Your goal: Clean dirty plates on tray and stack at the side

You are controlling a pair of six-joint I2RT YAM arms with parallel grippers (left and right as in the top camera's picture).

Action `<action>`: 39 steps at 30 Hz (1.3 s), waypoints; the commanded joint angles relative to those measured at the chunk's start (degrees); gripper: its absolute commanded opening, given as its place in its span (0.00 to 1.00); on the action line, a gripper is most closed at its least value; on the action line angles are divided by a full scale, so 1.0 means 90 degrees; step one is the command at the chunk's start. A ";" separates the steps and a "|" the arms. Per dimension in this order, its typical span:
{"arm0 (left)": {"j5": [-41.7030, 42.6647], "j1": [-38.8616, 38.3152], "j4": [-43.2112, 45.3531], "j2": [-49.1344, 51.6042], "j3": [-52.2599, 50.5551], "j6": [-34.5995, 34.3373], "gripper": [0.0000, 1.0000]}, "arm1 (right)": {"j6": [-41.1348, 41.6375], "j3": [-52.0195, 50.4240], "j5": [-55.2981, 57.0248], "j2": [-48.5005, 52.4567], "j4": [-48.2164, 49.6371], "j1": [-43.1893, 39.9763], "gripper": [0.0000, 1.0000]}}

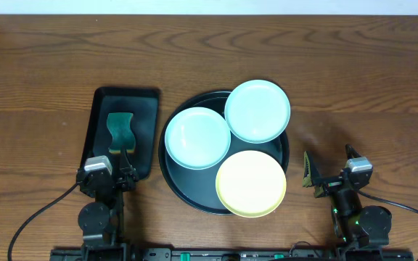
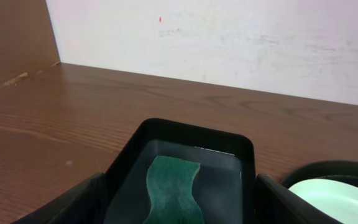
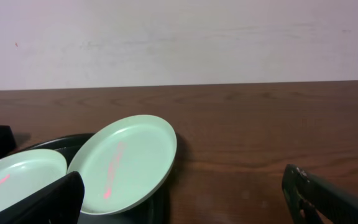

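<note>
The round black tray [image 1: 173,177] sits mid-table and holds three plates. One mint-blue plate [image 1: 197,138] lies at its left, a second mint-blue plate [image 1: 257,110] leans over its far right rim, and a pale yellow plate [image 1: 251,183] lies at the front right. In the right wrist view both mint plates [image 3: 126,163] [image 3: 17,180] carry pink streaks. My left gripper [image 1: 120,165] is open at the near end of the rectangular tray, empty. My right gripper [image 1: 330,168] is open and empty, on bare table right of the round tray.
A small rectangular black tray [image 1: 145,116] stands left of the round tray and holds a green sponge [image 1: 121,130], which also shows in the left wrist view [image 2: 171,186]. Bare wood lies behind and to the right of the trays.
</note>
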 commanded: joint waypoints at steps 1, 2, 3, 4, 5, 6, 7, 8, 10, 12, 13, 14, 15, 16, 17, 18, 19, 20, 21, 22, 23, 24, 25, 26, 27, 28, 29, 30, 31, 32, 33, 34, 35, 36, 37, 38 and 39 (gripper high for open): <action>-0.0015 -0.0019 -0.0221 -0.0039 -0.0141 0.0036 0.75 | 0.0075 -0.0022 -0.0024 -0.0007 -0.0007 0.0029 0.99; -0.0015 -0.0019 -0.0219 -0.0039 -0.0141 0.0036 0.75 | 0.0075 -0.0022 -0.0024 -0.0007 -0.0007 0.0029 0.99; -0.0015 -0.0019 -0.0219 -0.0039 -0.0141 0.0036 0.75 | 0.0075 -0.0022 -0.0024 -0.0007 -0.0007 0.0029 0.99; -0.0015 -0.0019 -0.0221 -0.0039 -0.0141 0.0036 0.75 | 0.0075 -0.0022 -0.0024 -0.0007 -0.0007 0.0029 0.99; -0.0015 -0.0019 -0.0219 -0.0039 -0.0141 0.0036 0.75 | 0.0075 -0.0022 -0.0024 -0.0007 -0.0007 0.0029 0.99; -0.0015 -0.0019 -0.0219 -0.0039 -0.0141 0.0036 0.75 | 0.0075 -0.0022 -0.0024 -0.0007 -0.0007 0.0029 0.99; -0.0015 -0.0019 -0.0219 -0.0039 -0.0141 0.0036 0.75 | 0.0075 -0.0022 -0.0024 -0.0007 -0.0007 0.0029 0.99; -0.0015 -0.0019 -0.0221 -0.0039 -0.0141 0.0036 0.75 | 0.0075 -0.0022 -0.0024 -0.0007 -0.0007 0.0029 0.99; -0.0015 -0.0019 -0.0221 -0.0039 -0.0141 0.0036 0.75 | 0.0075 -0.0022 -0.0024 -0.0007 -0.0007 0.0029 0.99; -0.0012 -0.0019 -0.0221 -0.0039 -0.0141 0.0036 0.75 | 0.0075 -0.0022 -0.0024 -0.0007 -0.0007 0.0029 0.99; -0.0015 -0.0019 -0.0221 -0.0039 -0.0141 0.0036 0.75 | 0.0075 -0.0022 -0.0024 -0.0007 -0.0007 0.0029 0.99; -0.0015 -0.0019 -0.0219 -0.0039 -0.0141 0.0036 0.75 | 0.0075 -0.0022 -0.0024 -0.0007 -0.0007 0.0029 0.99; -0.0015 -0.0019 -0.0221 -0.0039 -0.0141 0.0036 0.75 | 0.0075 -0.0022 -0.0024 -0.0007 -0.0007 0.0029 0.99; -0.0015 -0.0019 -0.0221 -0.0039 -0.0141 0.0036 0.75 | 0.0075 -0.0022 -0.0024 -0.0007 -0.0007 0.0029 0.99; -0.0015 -0.0019 -0.0221 -0.0039 -0.0141 0.0036 0.75 | 0.0075 -0.0022 -0.0027 -0.0007 -0.0007 0.0029 0.99; -0.0015 -0.0019 -0.0206 -0.0039 -0.0141 0.0039 0.75 | 0.0075 -0.0022 -0.0024 -0.0007 -0.0002 0.0029 0.99; -0.0015 -0.0019 -0.0206 -0.0039 -0.0141 0.0036 0.75 | 0.0075 -0.0022 -0.0024 -0.0007 0.0044 0.0029 0.99; -0.0015 -0.0019 -0.0209 -0.0039 -0.0141 0.0036 0.75 | 0.0078 -0.0022 -0.0027 -0.0007 0.0046 0.0029 0.99; -0.0012 -0.0019 -0.0214 -0.0039 -0.0141 0.0036 0.75 | 0.0078 -0.0022 -0.0027 -0.0007 0.0036 0.0029 0.99; -0.0015 -0.0019 -0.0214 -0.0039 -0.0141 0.0036 0.75 | 0.0075 -0.0022 -0.0022 -0.0007 0.0019 0.0029 0.99; -0.0015 -0.0019 -0.0214 -0.0039 -0.0141 0.0036 0.75 | 0.0063 -0.0022 0.0036 -0.0007 0.0017 0.0029 0.99; -0.0015 -0.0019 -0.0214 -0.0039 -0.0141 0.0039 0.75 | 0.0053 -0.0022 0.0114 -0.0007 0.0019 0.0029 0.99; -0.0015 -0.0019 -0.0214 -0.0039 -0.0141 0.0039 0.75 | 0.0053 -0.0022 0.0206 -0.0007 0.0032 0.0029 0.99; -0.0015 -0.0019 -0.0211 -0.0039 -0.0141 0.0036 0.75 | 0.0053 -0.0022 0.0277 -0.0007 0.0049 0.0029 0.99; -0.0007 -0.0022 -0.0185 -0.0039 -0.0141 0.0032 0.75 | 0.0053 -0.0022 0.0330 -0.0007 0.0046 0.0029 0.99; 0.0078 -0.0024 -0.0151 -0.0039 -0.0138 -0.0032 0.75 | 0.0053 -0.0022 0.0393 -0.0007 0.0041 0.0029 0.99; 0.0284 -0.0024 -0.0078 -0.0039 -0.0138 -0.0092 0.75 | 0.0056 -0.0022 0.0406 -0.0007 0.0041 0.0029 0.99; 0.0505 -0.0024 -0.0041 -0.0039 -0.0138 -0.0083 0.75 | 0.0061 -0.0022 0.0389 -0.0007 0.0034 0.0029 0.99; 0.0549 -0.0024 -0.0029 -0.0039 -0.0138 -0.0087 0.75 | 0.0061 -0.0022 0.0355 -0.0007 -0.0012 0.0029 0.99; 0.0566 -0.0024 -0.0019 -0.0039 -0.0138 -0.0087 0.75 | 0.0058 -0.0022 0.0357 -0.0007 -0.0051 0.0029 0.99; 0.0588 -0.0024 -0.0029 -0.0039 -0.0129 -0.0085 0.75 | 0.0056 -0.0022 0.0362 0.0002 -0.0049 0.0029 0.99; 0.0590 -0.0024 -0.0029 -0.0036 -0.0124 -0.0087 0.75 | 0.0056 -0.0022 0.0359 0.0005 -0.0046 0.0029 0.99; 0.0590 -0.0024 -0.0027 -0.0036 -0.0104 -0.0100 0.75 | 0.0058 -0.0022 0.0359 0.0005 -0.0046 0.0029 0.99; 0.0590 -0.0024 -0.0029 -0.0036 -0.0085 -0.0143 0.75 | 0.0061 -0.0022 0.0352 0.0005 -0.0046 0.0029 0.99; 0.0590 -0.0024 -0.0029 -0.0036 -0.0051 -0.0202 0.75 | 0.0061 -0.0022 0.0355 0.0005 -0.0044 0.0029 0.99; 0.0590 -0.0024 -0.0027 -0.0032 -0.0012 -0.0226 0.75 | 0.0061 -0.0022 0.0357 0.0005 -0.0044 0.0029 0.99; 0.0590 -0.0024 -0.0049 -0.0012 0.0044 -0.0231 0.75 | 0.0090 -0.0022 0.0352 0.0005 -0.0019 0.0029 0.99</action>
